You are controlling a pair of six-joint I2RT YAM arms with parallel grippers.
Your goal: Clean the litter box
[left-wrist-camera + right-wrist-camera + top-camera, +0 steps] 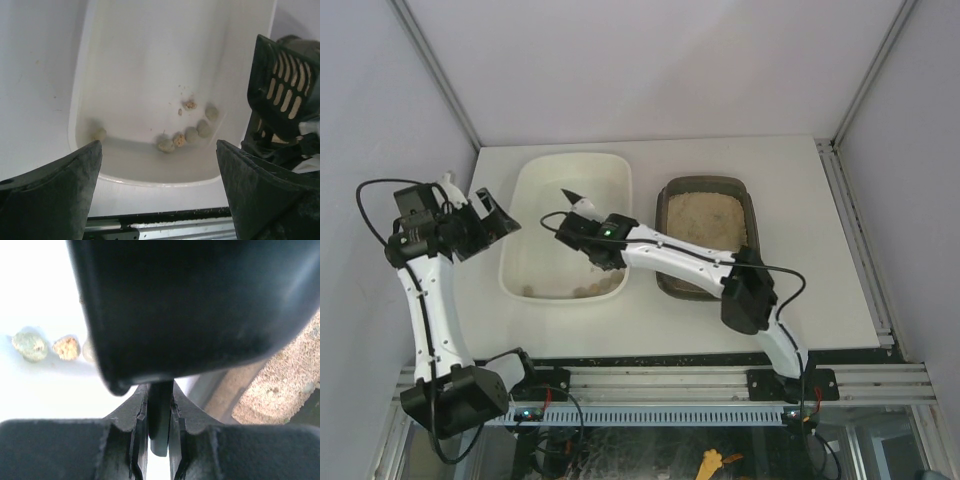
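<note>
Left gripper (488,218) hangs spread wide just left of cream tub (532,175). Clumps (192,134) lie along tub's near wall. Right gripper (160,412) pinches black scoop (200,305) by its handle, over tub. Litter box (705,182), holding sandy litter, sits just right of tub.

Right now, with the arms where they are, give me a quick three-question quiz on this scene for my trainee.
1. True or false: the left tool is shut.
2. The clumps in the left wrist view lie: A) in the white tub B) in the litter box C) on the table.
3. Fill in: the right tool is shut on the black ___.
Key: 1 false, it stands open; 2 A; 3 scoop.
</note>
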